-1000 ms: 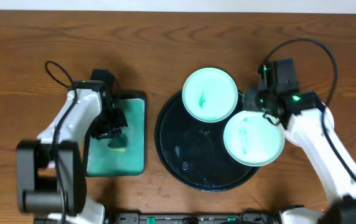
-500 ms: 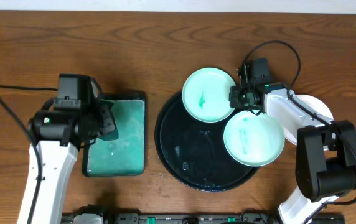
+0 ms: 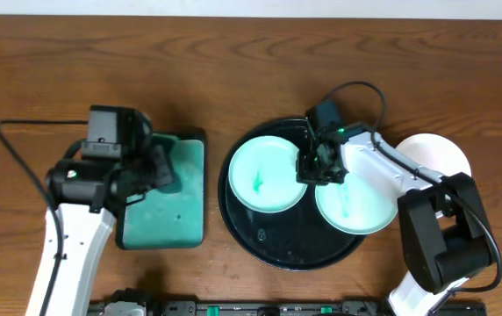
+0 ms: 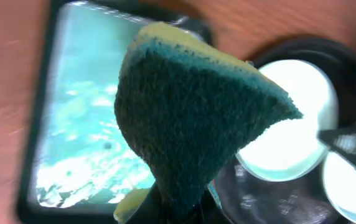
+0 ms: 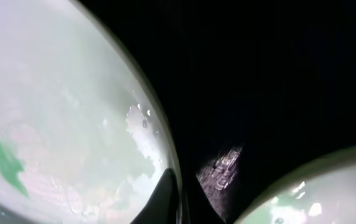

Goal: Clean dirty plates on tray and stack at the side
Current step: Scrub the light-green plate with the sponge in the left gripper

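Observation:
The black tray (image 3: 286,239) holds two pale mint plates. The left plate (image 3: 264,175) has a teal smear (image 5: 4,155) and lies flat inside the tray. My right gripper (image 3: 315,168) is shut on that plate's right rim, one dark finger (image 5: 164,198) lying over the edge. The second smeared plate (image 3: 361,206) lies at the tray's right side. A white plate (image 3: 440,151) rests on the table right of the tray, partly hidden by my right arm. My left gripper (image 3: 157,167) is shut on a green-and-yellow sponge (image 4: 190,106), held above the pad.
A teal rectangular pad (image 3: 168,211) with a black rim lies left of the tray, wet and glistening (image 4: 84,124). Cables loop behind both arms. Bare wooden table surrounds everything.
My right gripper shut on the far plate's rim and pulled it from the tray's far edge left and nearer, fully into the tray. My left arm rose with the sponge.

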